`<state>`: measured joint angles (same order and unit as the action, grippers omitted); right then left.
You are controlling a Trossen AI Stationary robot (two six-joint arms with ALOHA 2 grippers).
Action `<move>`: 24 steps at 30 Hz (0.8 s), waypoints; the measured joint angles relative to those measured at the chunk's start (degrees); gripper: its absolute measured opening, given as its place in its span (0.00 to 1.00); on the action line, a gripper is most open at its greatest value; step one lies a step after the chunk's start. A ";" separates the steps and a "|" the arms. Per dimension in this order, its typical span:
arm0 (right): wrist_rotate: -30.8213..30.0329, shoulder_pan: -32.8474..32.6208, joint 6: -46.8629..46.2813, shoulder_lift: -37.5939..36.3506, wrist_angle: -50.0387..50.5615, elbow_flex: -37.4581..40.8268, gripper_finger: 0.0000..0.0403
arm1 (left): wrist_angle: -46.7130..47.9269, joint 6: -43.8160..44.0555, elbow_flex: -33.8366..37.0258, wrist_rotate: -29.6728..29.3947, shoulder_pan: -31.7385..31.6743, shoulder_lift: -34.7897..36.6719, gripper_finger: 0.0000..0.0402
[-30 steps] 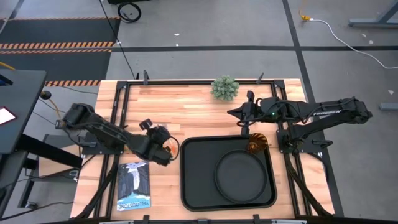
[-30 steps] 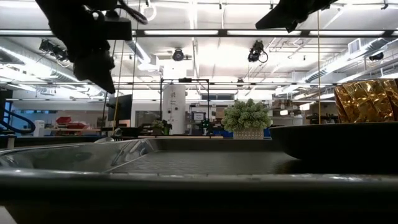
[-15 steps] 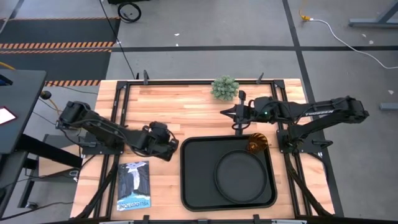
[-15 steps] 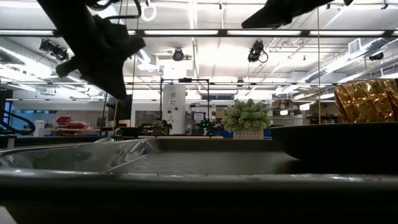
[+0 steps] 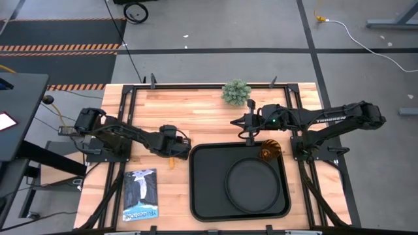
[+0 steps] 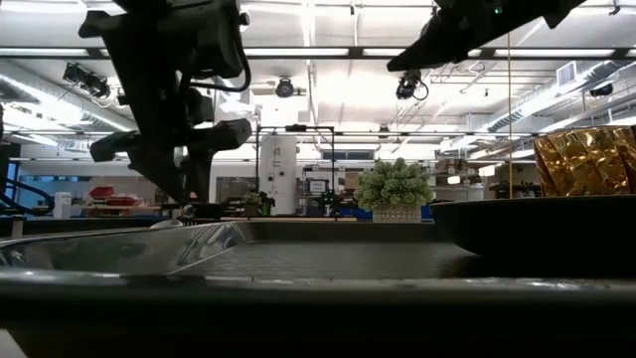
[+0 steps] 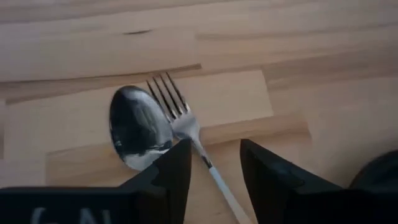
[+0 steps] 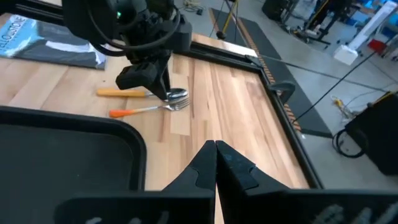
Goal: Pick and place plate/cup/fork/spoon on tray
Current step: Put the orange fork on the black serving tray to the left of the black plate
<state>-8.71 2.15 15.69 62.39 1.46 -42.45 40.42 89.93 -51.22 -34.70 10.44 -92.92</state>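
The fork (image 7: pixel 186 127) and the spoon (image 7: pixel 138 129) lie side by side on the wood just left of the black tray (image 5: pixel 202 196); their orange handles show in the right wrist view, the fork's (image 8: pixel 132 112) and the spoon's (image 8: pixel 121 92). My left gripper (image 7: pixel 214 165) is open low over them, one finger on each side of the fork's neck; I cannot tell whether it touches. It also shows in the high view (image 5: pixel 174 146). The round black plate (image 5: pixel 251 185) and the amber cup (image 5: pixel 269 151) stand on the tray. My right gripper (image 5: pixel 243 125) is shut and empty above the tray's far edge.
A green spiky plant ball (image 5: pixel 236 92) stands at the table's far edge. A booklet (image 5: pixel 141 194) lies near the front left. Bare wood lies between the plant and the tray. The tray's raised rim (image 8: pixel 134 134) is close to the fork's handle.
My left gripper has gone toward the tray and the table's far edge, come down and turned until its fingers point down over the fork and spoon. My right gripper has moved a little toward the table's left, still shut.
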 joint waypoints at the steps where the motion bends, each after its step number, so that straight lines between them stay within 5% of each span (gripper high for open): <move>1: -0.01 0.03 -0.52 -0.08 0.10 0.30 0.02 | -0.67 1.06 0.00 -0.31 0.07 -0.22 0.37; 11: 4.05 -0.02 -2.91 -0.17 -1.24 0.74 0.02 | -4.99 7.33 -0.07 -2.77 3.37 -3.07 0.37; 24: 5.35 -0.52 -5.04 -0.13 -3.74 0.76 0.02 | 1.78 12.72 -3.12 -1.50 4.07 -8.42 0.32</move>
<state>-3.36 1.63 10.65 62.26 -2.28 -41.69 42.20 102.65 -54.34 -36.19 14.51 -101.35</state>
